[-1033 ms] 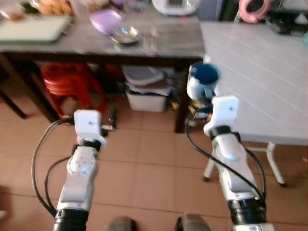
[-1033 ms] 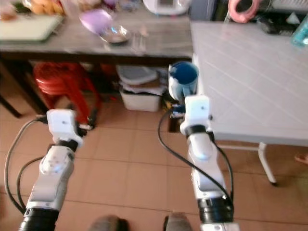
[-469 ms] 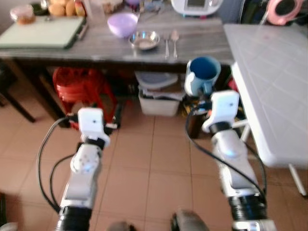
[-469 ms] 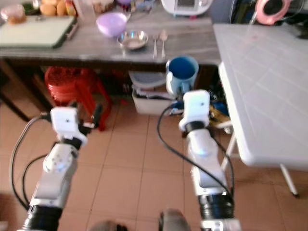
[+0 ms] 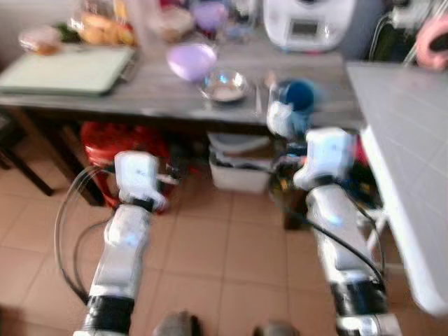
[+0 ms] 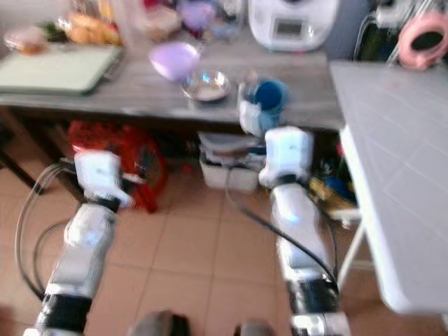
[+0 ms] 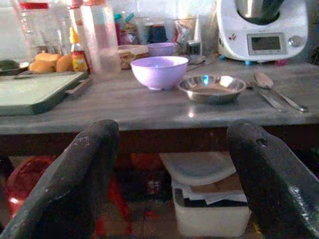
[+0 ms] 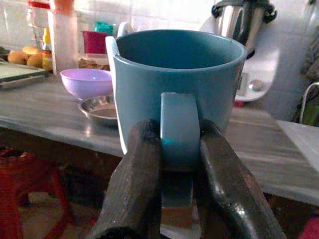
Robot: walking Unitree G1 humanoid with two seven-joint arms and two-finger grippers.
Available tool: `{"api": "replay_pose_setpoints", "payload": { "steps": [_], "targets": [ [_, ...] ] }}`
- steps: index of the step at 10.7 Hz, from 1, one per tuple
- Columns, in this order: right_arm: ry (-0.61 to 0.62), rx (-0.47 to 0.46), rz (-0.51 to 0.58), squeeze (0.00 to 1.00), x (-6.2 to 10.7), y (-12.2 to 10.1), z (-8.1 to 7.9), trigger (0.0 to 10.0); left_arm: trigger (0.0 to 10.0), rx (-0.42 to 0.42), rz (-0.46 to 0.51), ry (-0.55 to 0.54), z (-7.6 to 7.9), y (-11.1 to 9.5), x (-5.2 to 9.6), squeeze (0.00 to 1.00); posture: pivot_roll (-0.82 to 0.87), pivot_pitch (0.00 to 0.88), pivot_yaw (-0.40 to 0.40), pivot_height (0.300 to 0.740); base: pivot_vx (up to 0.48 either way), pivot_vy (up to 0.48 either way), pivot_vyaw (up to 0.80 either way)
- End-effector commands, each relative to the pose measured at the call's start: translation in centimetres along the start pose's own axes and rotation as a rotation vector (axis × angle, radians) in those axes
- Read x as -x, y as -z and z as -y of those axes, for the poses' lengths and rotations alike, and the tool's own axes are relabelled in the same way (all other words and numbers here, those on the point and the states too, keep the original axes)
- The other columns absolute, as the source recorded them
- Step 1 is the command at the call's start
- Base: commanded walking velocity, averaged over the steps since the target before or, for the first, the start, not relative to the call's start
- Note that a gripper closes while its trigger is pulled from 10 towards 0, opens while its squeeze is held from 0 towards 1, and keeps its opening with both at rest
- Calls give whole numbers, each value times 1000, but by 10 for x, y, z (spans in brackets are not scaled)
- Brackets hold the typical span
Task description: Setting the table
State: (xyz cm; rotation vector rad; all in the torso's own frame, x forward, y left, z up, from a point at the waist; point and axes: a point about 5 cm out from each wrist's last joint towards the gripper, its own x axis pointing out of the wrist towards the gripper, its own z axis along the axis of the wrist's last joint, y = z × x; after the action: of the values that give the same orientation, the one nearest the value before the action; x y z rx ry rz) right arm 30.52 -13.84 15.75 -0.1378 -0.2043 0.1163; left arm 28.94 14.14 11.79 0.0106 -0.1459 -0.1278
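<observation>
The right gripper (image 8: 177,149) has its jaws squeezed tight on the blue mug's (image 8: 174,89) handle. The left gripper (image 7: 174,179) has its jaws wide apart, empty, facing the table (image 7: 149,112). The head views are blurry.

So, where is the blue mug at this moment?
The blue mug is held by its handle in the right gripper, up in front of the grey counter, just right of the steel bowl.
</observation>
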Motion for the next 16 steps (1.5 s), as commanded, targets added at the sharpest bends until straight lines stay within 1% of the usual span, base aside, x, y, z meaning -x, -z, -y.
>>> {"api": "replay_pose_setpoints", "payload": {
  "steps": [1, 4, 7, 9, 11, 12, 13, 15, 16],
  "targets": [
    [32, 9, 28, 0, -1, -5, 9, 10000, 10000, 3, 13, 32, 9, -3, -3, 0, -73, 44, 35, 740, 480, 0, 0],
    [33, -2, 30, 0, -4, -6, 7, 10000, 10000, -2, 34, 21, 7, -7, -4, 0, -65, 52, 31, 740, 480, 0, 0],
    [34, -20, 38, 0, -4, -7, 5, 10000, 10000, 2, 35, 27, 10, -7, -3, 0, -65, 59, 32, 740, 480, 0, 0],
    [28, -19, 43, 0, -5, -8, 3, 10000, 10000, -5, 51, 4, 7, -10, -4, 0, -68, 61, 32, 740, 480, 0, 0],
    [17, -16, 51, 0, -5, -9, 1, 10000, 10000, -30, 66, -42, -2, -13, -4, 0, -65, 64, 34, 740, 480, 0, 0],
    [13, -13, 55, 0, -5, -9, 1, 10000, 10000, -26, 82, -73, -7, -16, -4, 0, -65, 64, 34, 740, 274, 0, 0],
    [9, -13, 63, 0, -5, -10, 0, 10000, 10000, -48, 91, -124, -18, -20, -1, 0, -55, 77, 36, 740, 0, 0, 800],
    [23, -18, 67, 0, -5, -11, 3, 10000, 10000, -83, 91, -150, -28, -23, 2, 0, -41, 94, 40, 740, 0, 0, 800],
    [39, -27, 66, 0, -7, -11, 7, 10000, 10000, -101, 81, -160, -33, -23, 7, 0, -34, 106, 40, 740, 0, 0, 0]
  ]
}}
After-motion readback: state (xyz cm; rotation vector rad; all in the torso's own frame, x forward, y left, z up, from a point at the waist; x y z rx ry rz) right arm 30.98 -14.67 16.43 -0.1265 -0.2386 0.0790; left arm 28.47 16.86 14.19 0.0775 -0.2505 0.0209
